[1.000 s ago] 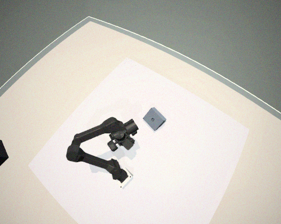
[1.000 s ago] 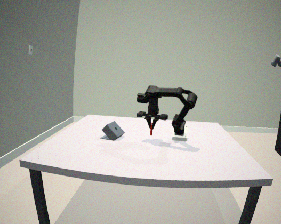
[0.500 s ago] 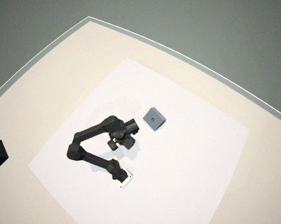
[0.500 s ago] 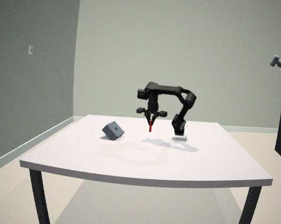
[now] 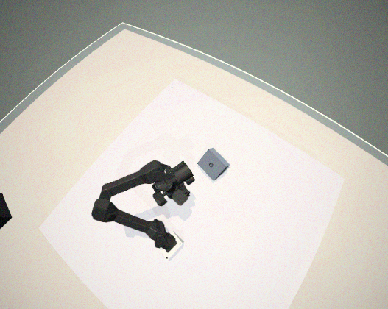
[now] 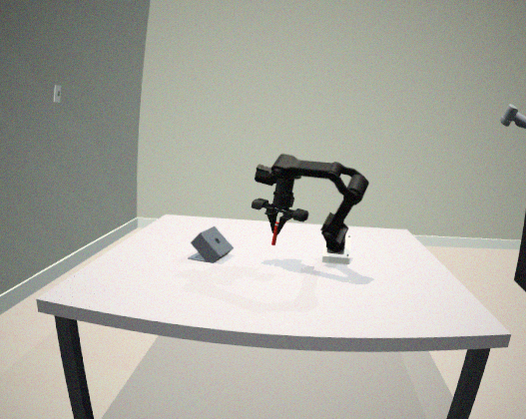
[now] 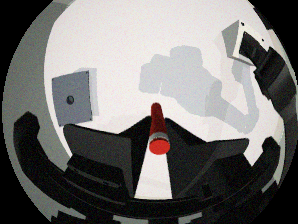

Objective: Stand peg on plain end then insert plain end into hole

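The hand (image 5: 171,193) (image 6: 276,229) (image 7: 157,120) is pinching the red peg (image 6: 274,236) (image 7: 157,120) above the counter (image 5: 263,202) (image 6: 183,309) (image 7: 110,30). The exterior view shows the peg pointing down, its lower end leaning slightly left and clear of the surface. From the top, the arm (image 5: 127,180) (image 6: 312,169) (image 7: 280,70) hides the peg entirely.

The wrist view best shows the pale band (image 7: 160,136) just below the peg's round red upper end; the plain end points away from that camera. In the exterior view the band is too small to make out well.

The grey sloped panel (image 5: 216,170) (image 6: 226,245) (image 7: 77,87) stands apart from the peg, to its left in the exterior view. All three views show the single dark hole (image 5: 210,165) (image 6: 218,240) (image 7: 70,100) in its face. The arm's white base (image 5: 180,243) (image 6: 332,259) (image 7: 231,42) sits to the right. Only the exterior view shows a wall plate (image 6: 57,94), on the darker left wall.
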Controlling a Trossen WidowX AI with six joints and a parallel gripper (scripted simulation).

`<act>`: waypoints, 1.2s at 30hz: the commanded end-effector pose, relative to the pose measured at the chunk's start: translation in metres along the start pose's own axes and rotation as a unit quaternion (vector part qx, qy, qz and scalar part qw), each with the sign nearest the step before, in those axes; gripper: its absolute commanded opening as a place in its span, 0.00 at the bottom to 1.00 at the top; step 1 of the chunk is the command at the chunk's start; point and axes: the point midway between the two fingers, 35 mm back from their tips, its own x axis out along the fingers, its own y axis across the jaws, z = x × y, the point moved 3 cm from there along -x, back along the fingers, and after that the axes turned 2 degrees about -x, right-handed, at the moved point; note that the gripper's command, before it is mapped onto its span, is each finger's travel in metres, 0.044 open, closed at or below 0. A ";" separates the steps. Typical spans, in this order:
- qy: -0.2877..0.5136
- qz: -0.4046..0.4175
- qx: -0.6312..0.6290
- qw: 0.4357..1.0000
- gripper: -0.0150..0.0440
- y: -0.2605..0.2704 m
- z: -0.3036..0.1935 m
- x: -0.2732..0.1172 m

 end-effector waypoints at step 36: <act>-0.005 0.132 0.048 0.990 0.25 0.045 0.008 0.003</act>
